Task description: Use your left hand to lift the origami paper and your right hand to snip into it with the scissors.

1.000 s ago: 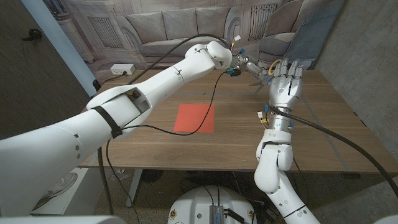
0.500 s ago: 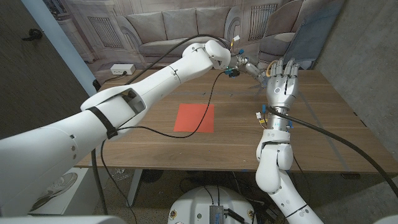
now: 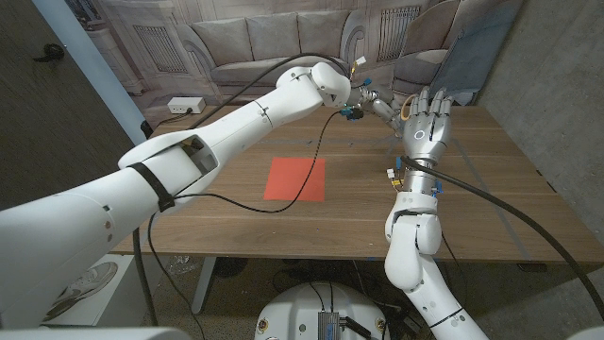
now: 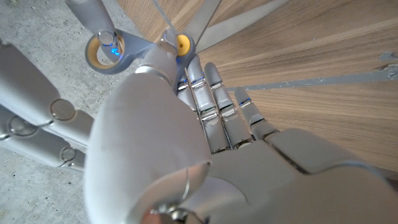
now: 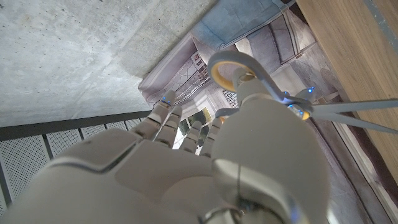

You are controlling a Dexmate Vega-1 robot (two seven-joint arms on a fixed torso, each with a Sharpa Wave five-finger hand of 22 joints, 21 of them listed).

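Note:
The red origami paper (image 3: pixel 294 178) lies flat on the wooden table (image 3: pixel 491 208), with no hand near it. Over the table's far side my left hand (image 3: pixel 363 96) pinches the grey scissors (image 3: pixel 394 110) near their yellow-lined rings (image 4: pixel 182 43). The blades (image 4: pixel 205 15) point away from the hand. My right hand (image 3: pixel 426 123) stands upright beside the scissors with its fingers (image 5: pixel 163 117) straight and spread. Its thumb (image 5: pixel 264 130) reaches into one ring (image 5: pixel 229 65); the other ring (image 5: pixel 300 109) hangs free.
A backdrop printed with a sofa (image 3: pixel 274 42) hangs behind the table. A grey panel (image 3: pixel 472 47) leans at the far right corner. A white power strip (image 3: pixel 184 106) lies beyond the far left edge. My left arm (image 3: pixel 217 142) spans the table's left half.
My right hand has edged toward the far side and stands straighter. The left hand and the scissors have moved slightly with it. The paper has stayed put.

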